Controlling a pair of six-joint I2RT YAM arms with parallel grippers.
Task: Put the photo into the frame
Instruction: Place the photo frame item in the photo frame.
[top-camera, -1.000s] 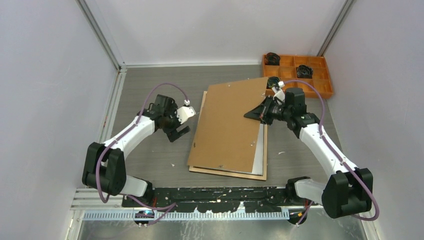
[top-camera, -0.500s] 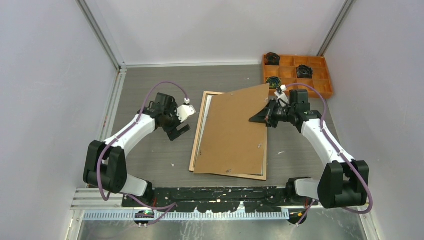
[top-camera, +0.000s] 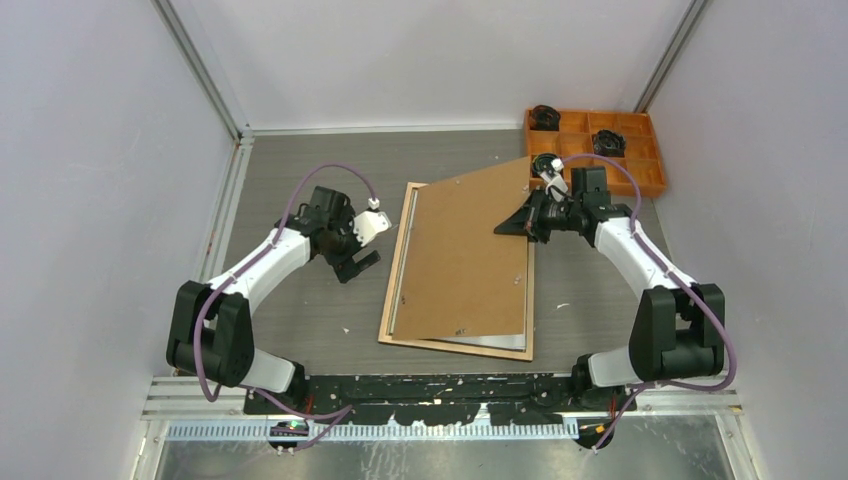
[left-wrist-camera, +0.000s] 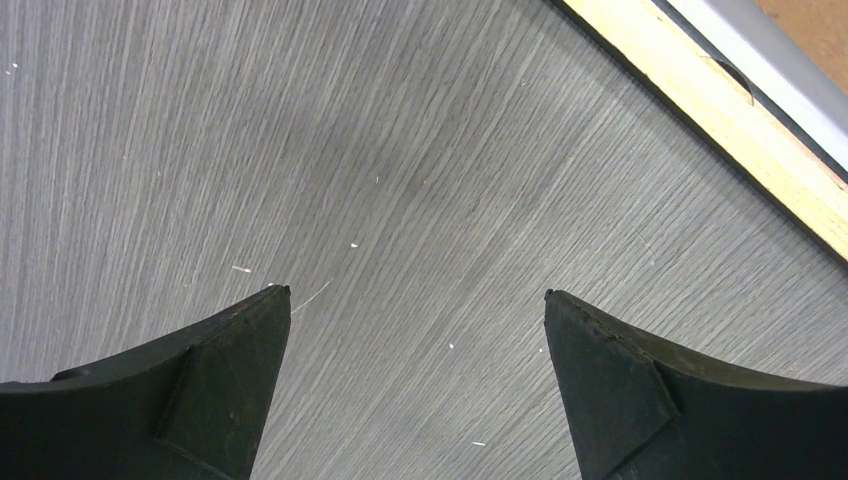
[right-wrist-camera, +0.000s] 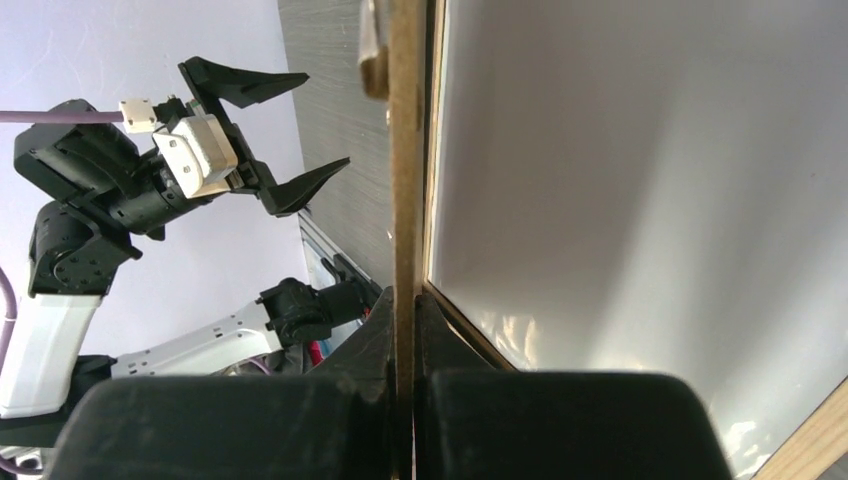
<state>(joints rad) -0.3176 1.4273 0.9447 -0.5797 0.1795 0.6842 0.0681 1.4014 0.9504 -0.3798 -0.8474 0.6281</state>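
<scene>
1. Flat on the grey table (top-camera: 300, 170), back upward, lies the frame (top-camera: 396, 262), its light wood rim showing to the left of and nearer than the right pincer (top-camera: 517, 226).
2. Inside that rim, a pale white sheet (right-wrist-camera: 640, 200) shows under the raised panel; whether it is the photo turned face down cannot be told.
3. Over the frame sits the brown backing panel (top-camera: 465, 255), tilted, with its right edge lifted and its left edge down on the frame.
4. Clamped on that lifted edge, the right pincer has its jaws pressed narrow against the thin board, which runs straight out from between them in the right wrist view.
5. Left of the frame, well apart from the right pincer, the left pincer (top-camera: 352, 266) hangs over bare table with its jaws spread wide and nothing between them.
6. Just beyond its right fingertip, the frame's wooden rim crosses the corner of the left wrist view.
7. Behind the right pincer, in the far right corner, stands the orange tray (top-camera: 645, 172) with dark round things in some compartments.
</scene>
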